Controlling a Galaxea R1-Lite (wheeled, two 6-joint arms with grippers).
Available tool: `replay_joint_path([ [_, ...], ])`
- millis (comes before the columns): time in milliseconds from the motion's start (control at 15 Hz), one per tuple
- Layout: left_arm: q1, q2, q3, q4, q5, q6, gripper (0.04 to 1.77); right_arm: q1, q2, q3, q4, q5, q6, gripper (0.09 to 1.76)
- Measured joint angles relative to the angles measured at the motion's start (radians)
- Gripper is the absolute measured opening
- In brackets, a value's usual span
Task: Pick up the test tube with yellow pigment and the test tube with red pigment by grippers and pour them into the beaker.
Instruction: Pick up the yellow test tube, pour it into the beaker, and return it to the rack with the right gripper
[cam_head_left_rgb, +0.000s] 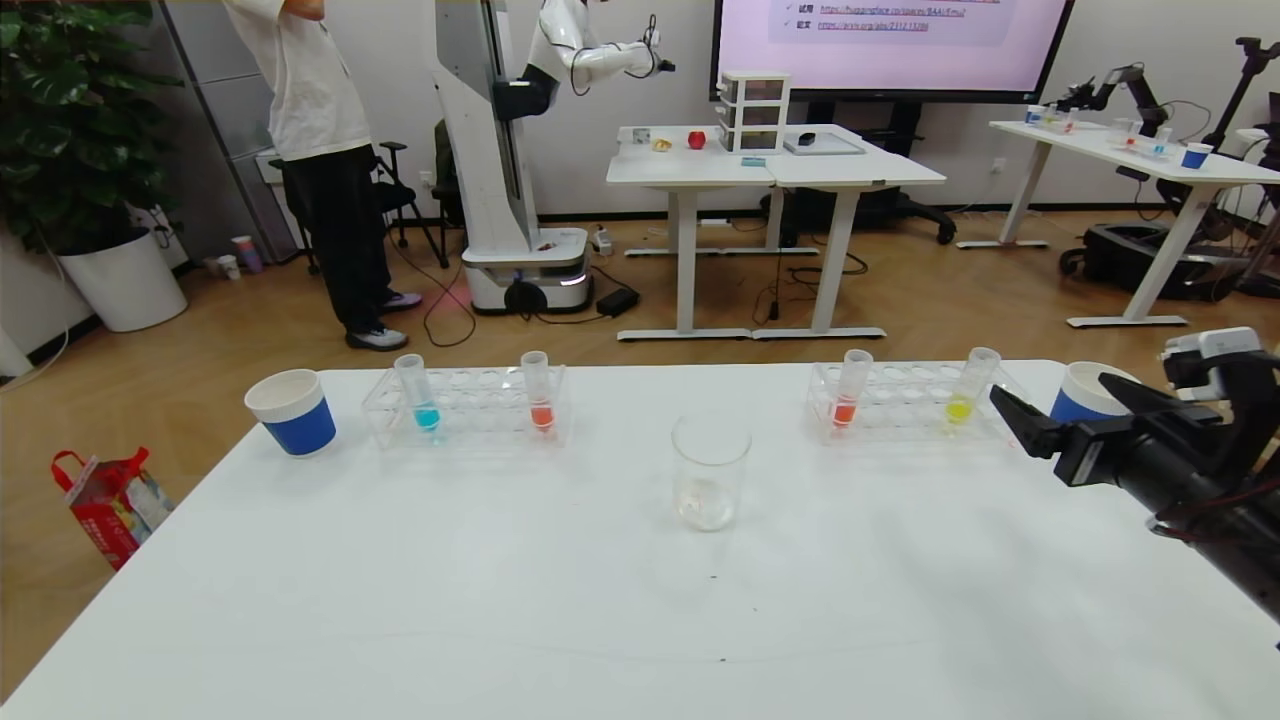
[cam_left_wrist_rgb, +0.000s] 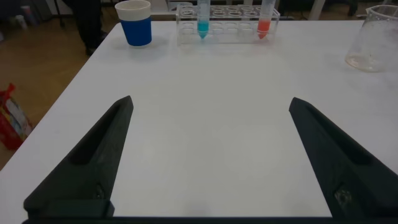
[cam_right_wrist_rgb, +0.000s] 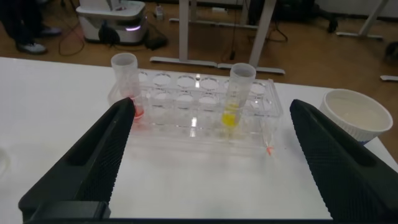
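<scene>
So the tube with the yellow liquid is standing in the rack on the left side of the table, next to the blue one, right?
Not quite. The test tube with yellow pigment stands in the right rack, sharing it with an orange-red tube, not the blue tube. The head view shows this; the right end effector is open near it.

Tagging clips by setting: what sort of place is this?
Likely a robotics lab or demo room: another robot stands behind, a presentation screen fills the wall, and test-tube racks sit on a white table.
</scene>
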Motion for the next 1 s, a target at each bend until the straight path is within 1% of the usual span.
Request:
replay_joint_path([
  [133, 0.000, 0.000, 0.000, 0.000, 0.000, 0.000, 1.75, -0.006, 0.148, -0.006, -0.073, 0.002, 0.001, 1.74],
  [333, 0.000, 0.000, 0.000, 0.000, 0.000, 0.000, 1.75, -0.015, 0.285, -0.053, -0.097, 0.006, 0.018, 1.74],
  [600, 0.000, 0.000, 0.000, 0.000, 0.000, 0.000, 1.75, -0.029, 0.366, -0.176, -0.099, 0.007, 0.029, 1.74],
  [1000, 0.000, 0.000, 0.000, 0.000, 0.000, 0.000, 1.75, -0.073, 0.463, -0.413, -0.099, 0.013, 0.028, 1.74],
])
